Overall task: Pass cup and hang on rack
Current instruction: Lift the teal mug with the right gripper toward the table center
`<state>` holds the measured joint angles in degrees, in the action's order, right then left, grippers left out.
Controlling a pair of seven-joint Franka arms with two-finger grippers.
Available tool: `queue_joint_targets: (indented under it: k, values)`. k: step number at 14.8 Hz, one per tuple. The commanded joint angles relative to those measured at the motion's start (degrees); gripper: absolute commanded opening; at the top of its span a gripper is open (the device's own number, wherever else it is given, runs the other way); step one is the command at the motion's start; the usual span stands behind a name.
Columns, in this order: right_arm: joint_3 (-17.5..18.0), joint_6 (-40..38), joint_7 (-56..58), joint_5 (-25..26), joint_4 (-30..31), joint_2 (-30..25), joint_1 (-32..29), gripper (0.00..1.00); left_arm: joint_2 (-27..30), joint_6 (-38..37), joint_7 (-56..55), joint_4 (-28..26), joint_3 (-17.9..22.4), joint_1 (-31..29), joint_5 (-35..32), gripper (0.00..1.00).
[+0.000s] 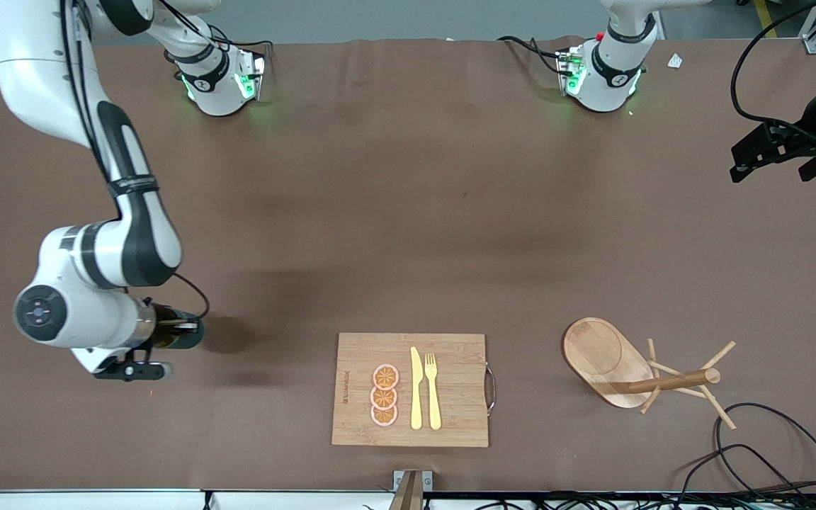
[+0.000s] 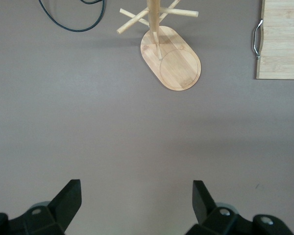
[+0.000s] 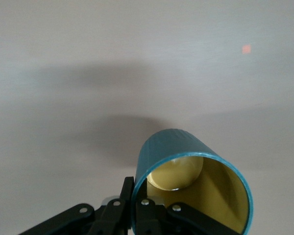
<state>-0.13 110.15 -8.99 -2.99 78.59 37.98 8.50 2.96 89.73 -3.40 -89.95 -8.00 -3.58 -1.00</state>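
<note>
My right gripper point(image 1: 166, 331) is shut on the rim of the teal-green cup point(image 1: 185, 334), one finger inside and one outside. It holds the cup about upright over the table toward the right arm's end. In the right wrist view the cup point(image 3: 183, 147) shows its yellow inside at the gripper point(image 3: 137, 196); the handle is hidden. The wooden rack point(image 1: 610, 361) stands toward the left arm's end, post and pegs point(image 1: 673, 382) up. My left gripper point(image 1: 751, 152) is open and empty, up in the air over that end. In the left wrist view the gripper point(image 2: 137, 196) faces the rack point(image 2: 174, 58).
A bamboo cutting board point(image 1: 450, 368) with orange slices point(image 1: 384, 395), a yellow knife point(image 1: 416, 389) and fork point(image 1: 433, 389) lies near the front edge between cup and rack. Black cables point(image 1: 769, 453) loop on the table beside the rack.
</note>
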Motion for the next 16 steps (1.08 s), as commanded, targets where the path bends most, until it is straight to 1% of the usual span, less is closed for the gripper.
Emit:
queue_joint_targets:
  k: [1, 3, 4, 6, 8, 10, 11, 13, 16]
  values:
    - [-0.4, -0.6, -5.1, -0.3, 0.2, -1.1, 7.5, 0.02, -0.6, -0.5, 0.8, 1.4, -0.1, -0.3, 0.7, 1.00]
    - [-0.4, -0.4, -8.5, -0.1, -0.5, -1.1, 13.4, 0.02, -0.9, -0.1, 0.8, 1.4, -0.1, -0.3, 0.7, 1.00]
    - [-0.6, 0.1, -13.0, 0.1, -2.1, -0.9, 16.6, 0.02, -0.9, 0.0, 0.8, 1.4, -0.1, -0.3, 0.7, 1.00]
    - [-0.4, 0.5, -14.5, 0.0, -5.7, 0.5, 21.2, 0.02, -0.9, 0.0, 0.8, 1.4, 0.0, -0.3, 0.7, 1.00]
    - [-0.5, 6.1, -13.3, 0.0, -6.0, 1.1, 25.5, 0.02, -0.9, 0.0, 0.8, 1.4, 0.0, -0.3, 0.7, 1.00]
    - [-0.2, 10.0, -13.1, -0.1, -6.4, 2.4, 28.9, 0.02, -0.9, 0.0, 0.8, 1.4, 0.0, -0.3, 0.7, 1.00]
    - [0.5, 11.6, -13.3, -0.2, -7.9, 3.8, 30.6, 0.02, -1.0, 0.0, 0.8, 1.4, 0.0, -0.3, 0.7, 1.00]
    - [1.1, 11.7, -14.3, -0.9, -11.3, 7.1, 32.9, 0.02, -1.0, 0.0, 0.8, 1.4, 0.0, -0.3, 0.7, 1.00]
    - [1.1, 11.8, -17.2, -0.9, -14.3, 11.1, 35.2, 0.02, -1.1, 0.0, 0.8, 1.4, 0.0, -0.3, 0.7, 1.00]
